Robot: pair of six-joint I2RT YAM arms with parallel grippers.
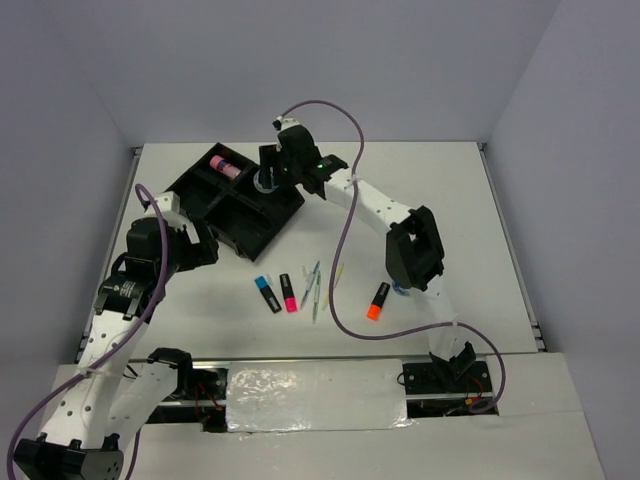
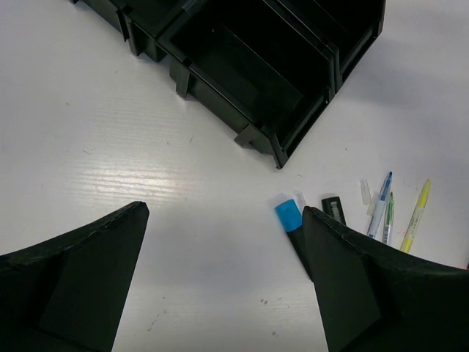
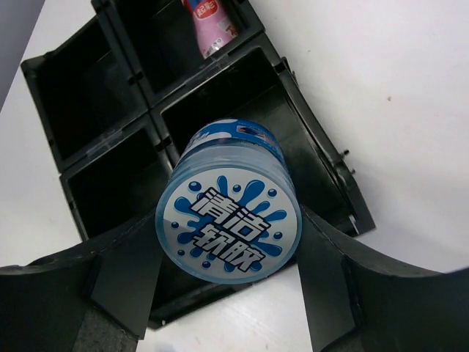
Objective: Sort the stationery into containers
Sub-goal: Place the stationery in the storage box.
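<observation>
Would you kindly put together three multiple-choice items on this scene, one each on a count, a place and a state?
1. How many highlighters lie on the table? A one; B five; C three.
2. Where is the pink tube? A in the black tray; B on the table; C under the tray.
3. What state is the right gripper in? A open, empty; B shut on the blue tub; C shut on a highlighter.
Answers: 1 C, the blue highlighter, pink highlighter and orange highlighter lie there; 2 A, it rests inside a compartment; 3 B, it clamps the tub's sides.
</observation>
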